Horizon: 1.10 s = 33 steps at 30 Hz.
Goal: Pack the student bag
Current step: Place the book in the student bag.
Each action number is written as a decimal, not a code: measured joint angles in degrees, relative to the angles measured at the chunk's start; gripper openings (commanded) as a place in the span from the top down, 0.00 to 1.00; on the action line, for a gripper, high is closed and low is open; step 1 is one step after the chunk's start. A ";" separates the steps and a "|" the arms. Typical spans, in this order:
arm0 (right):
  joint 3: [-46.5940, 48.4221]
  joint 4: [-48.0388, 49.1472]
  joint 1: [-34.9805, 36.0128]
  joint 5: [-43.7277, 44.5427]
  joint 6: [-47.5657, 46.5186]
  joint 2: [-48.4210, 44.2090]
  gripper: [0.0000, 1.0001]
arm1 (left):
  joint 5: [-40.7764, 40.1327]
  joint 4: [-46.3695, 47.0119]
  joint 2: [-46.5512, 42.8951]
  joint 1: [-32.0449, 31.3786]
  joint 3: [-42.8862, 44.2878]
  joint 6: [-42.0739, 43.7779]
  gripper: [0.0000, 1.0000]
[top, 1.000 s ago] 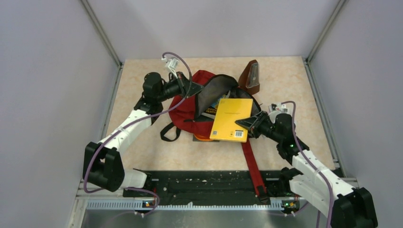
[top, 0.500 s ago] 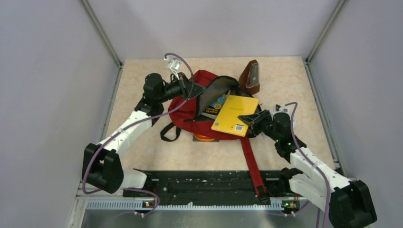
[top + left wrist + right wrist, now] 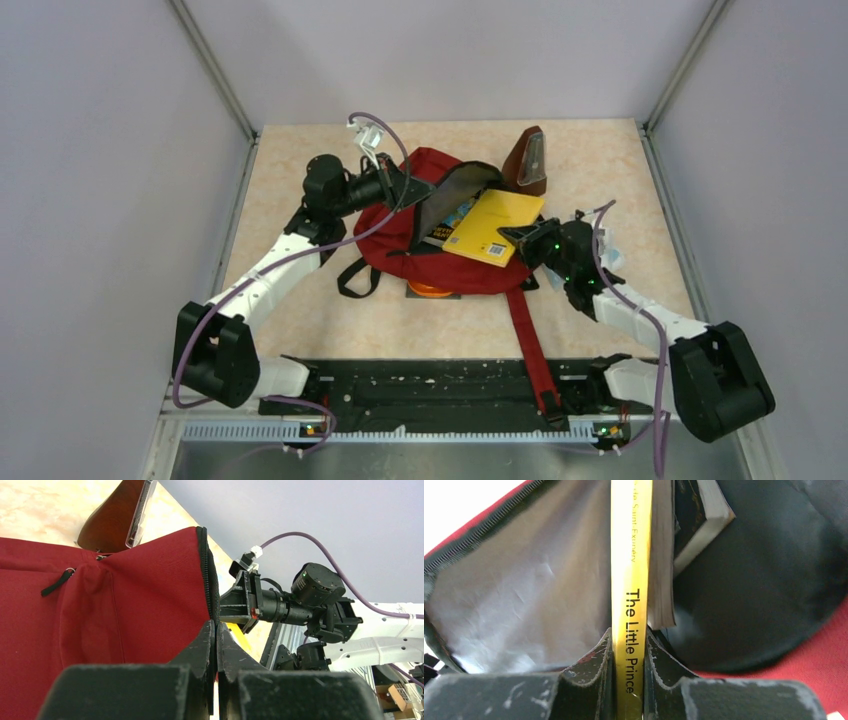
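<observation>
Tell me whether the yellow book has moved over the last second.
Yes. The yellow book, gripped by the right gripper, has slid toward the brown case and deeper into the bag.

Beige table (image 3: 610, 160) bears student bag (image 3: 395, 245) and brown case (image 3: 522, 165)

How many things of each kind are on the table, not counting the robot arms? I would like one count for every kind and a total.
Books: 3 (yellow book; two books in the bag's opening)
Bags: 1 (student bag)
Pouches: 1 (brown pouch)
Orange things: 1 (orange object, mostly hidden under the bag)
Clear plastic things: 1 (clear plastic item by the right arm)
Total: 7
</observation>
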 measured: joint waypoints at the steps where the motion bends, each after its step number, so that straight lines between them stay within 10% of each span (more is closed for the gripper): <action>1: 0.52 0.96 0.15 0.68 0.33 0.94 1.00 | 0.04 0.04 0.00 -0.04 0.00 0.00 1.00; 17: 14.01 9.33 12.07 14.36 -5.09 22.80 0.98 | 0.52 0.63 0.00 -0.31 0.00 -0.02 1.00; 26: 20.37 13.31 16.48 16.76 -10.14 30.60 0.35 | -0.28 0.24 0.00 -0.55 0.00 0.07 1.00; 33: 16.65 11.65 16.70 19.32 -15.78 26.34 0.24 | -6.54 -3.21 -0.09 -0.79 0.00 0.61 1.00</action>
